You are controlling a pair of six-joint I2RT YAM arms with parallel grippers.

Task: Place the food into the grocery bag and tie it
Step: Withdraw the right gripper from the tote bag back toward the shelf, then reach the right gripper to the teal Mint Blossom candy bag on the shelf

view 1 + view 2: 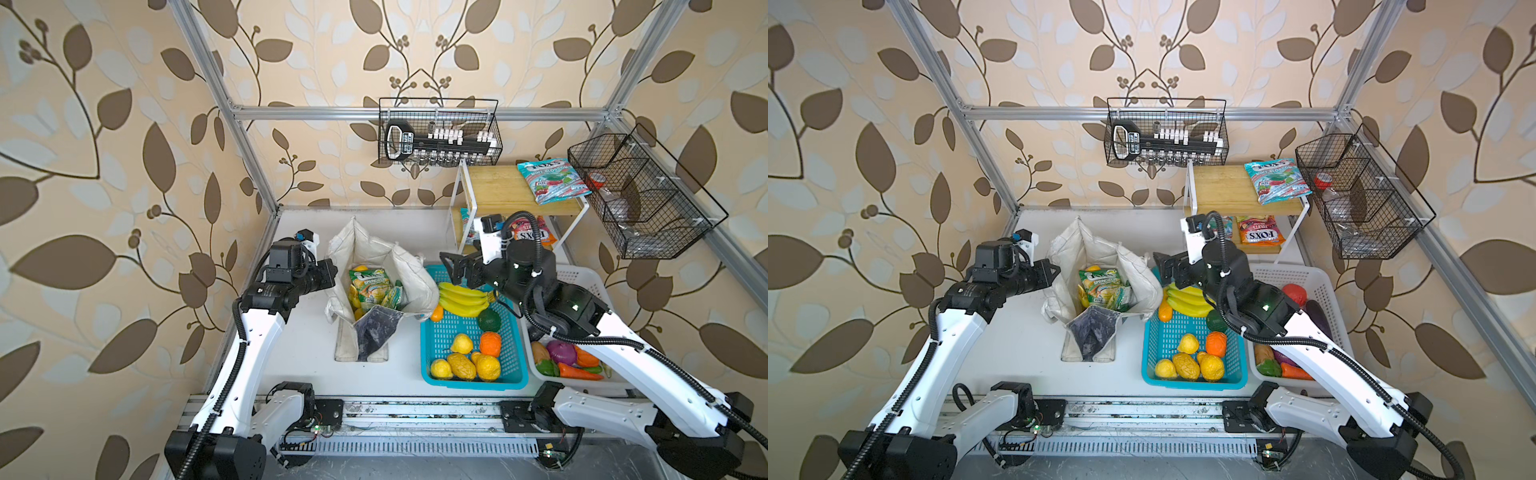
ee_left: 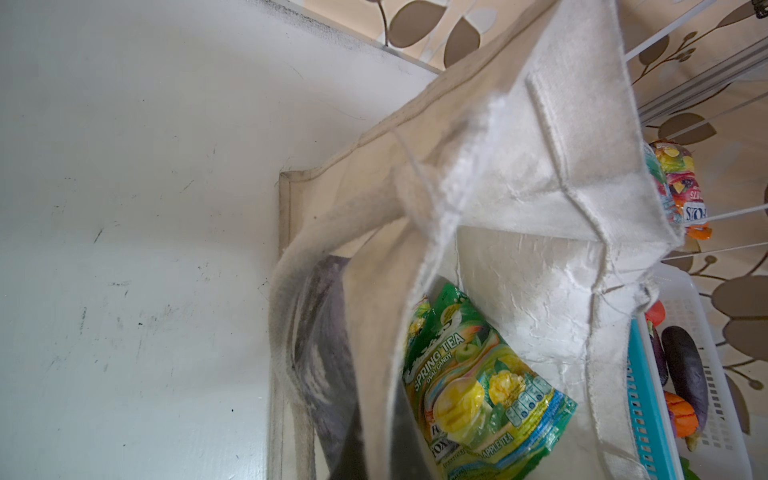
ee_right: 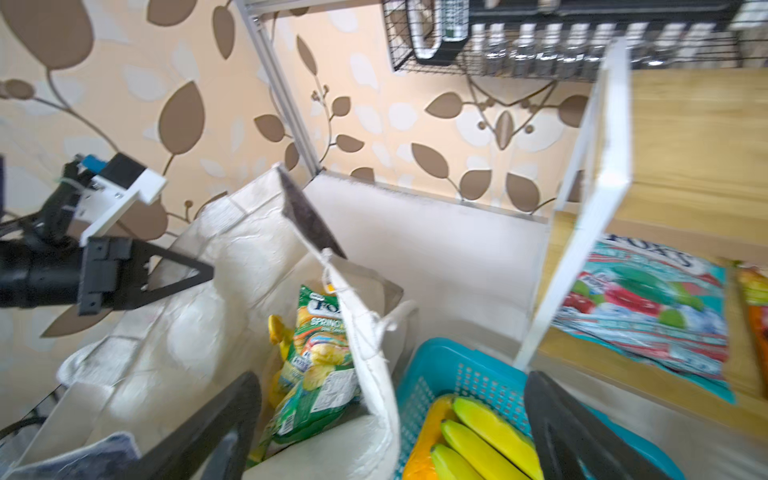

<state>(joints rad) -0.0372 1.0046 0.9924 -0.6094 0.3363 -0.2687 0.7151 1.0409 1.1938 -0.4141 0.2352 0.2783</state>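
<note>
The off-white grocery bag (image 1: 415, 282) (image 1: 1144, 282) stands open mid-table. A green snack packet (image 1: 370, 286) (image 2: 478, 382) (image 3: 320, 353) lies inside over something yellow. My left gripper (image 1: 328, 270) (image 1: 1054, 270) is shut on the bag's left rim (image 2: 374, 374). My right gripper (image 1: 451, 266) (image 1: 1165, 264) (image 3: 395, 432) hangs open and empty, straddling the bag's right rim and the banana bunch (image 1: 463, 299) (image 3: 486, 436). The orange (image 1: 490, 344) sits in the blue basket, the carrot (image 1: 579, 371) in the white one. A light-blue packet (image 1: 552, 180) lies on the shelf.
The blue basket (image 1: 473, 384) of toy fruit touches the bag's right side, with the white basket (image 1: 582, 278) of vegetables beyond. A white-framed wooden shelf rack (image 1: 507, 189) holds more packets (image 1: 1260, 237) at the back right. Wire baskets (image 1: 440, 133) (image 1: 644, 195) hang on the frame.
</note>
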